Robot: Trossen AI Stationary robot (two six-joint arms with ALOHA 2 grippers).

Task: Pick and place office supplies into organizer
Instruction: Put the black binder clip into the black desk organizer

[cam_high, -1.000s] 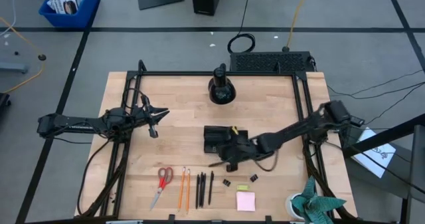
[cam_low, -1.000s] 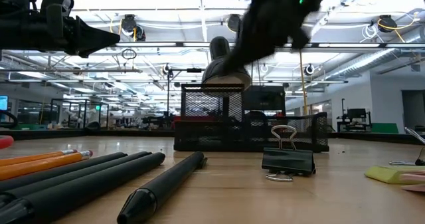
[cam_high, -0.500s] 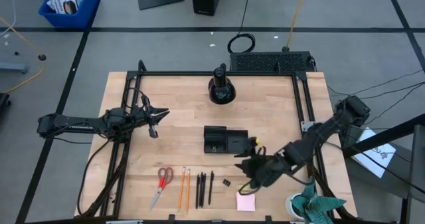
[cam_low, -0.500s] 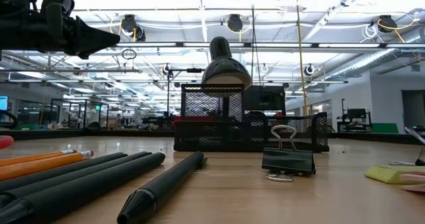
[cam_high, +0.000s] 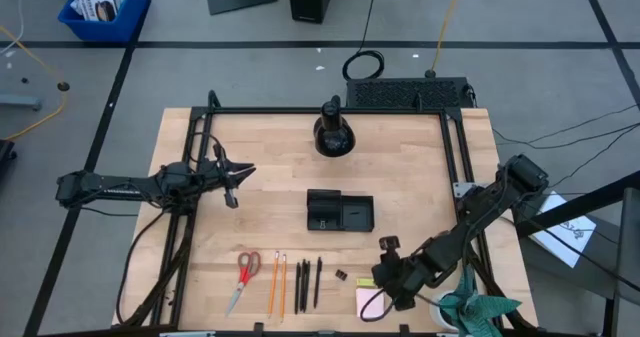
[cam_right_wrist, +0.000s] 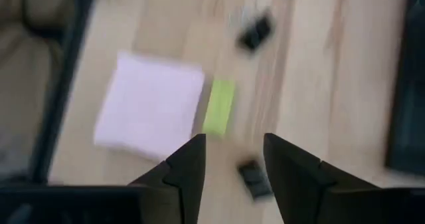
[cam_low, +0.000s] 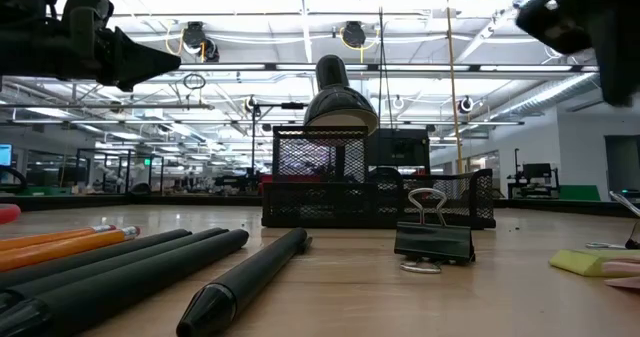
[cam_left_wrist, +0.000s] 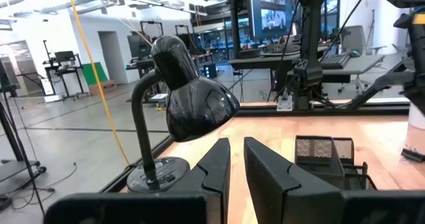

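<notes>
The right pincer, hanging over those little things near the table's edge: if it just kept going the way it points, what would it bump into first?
Probably the small yellow-green piece, which lies right ahead of the open right pincer, beside the pink sticky-note pad. A black clip also lies close to that line, and depth is hard to judge.

The wooden table [cam_high: 270,187] carries the organizer [cam_high: 340,212], lamp [cam_high: 333,132], scissors [cam_high: 243,277] (pens [cam_high: 307,282] alongside).
</notes>
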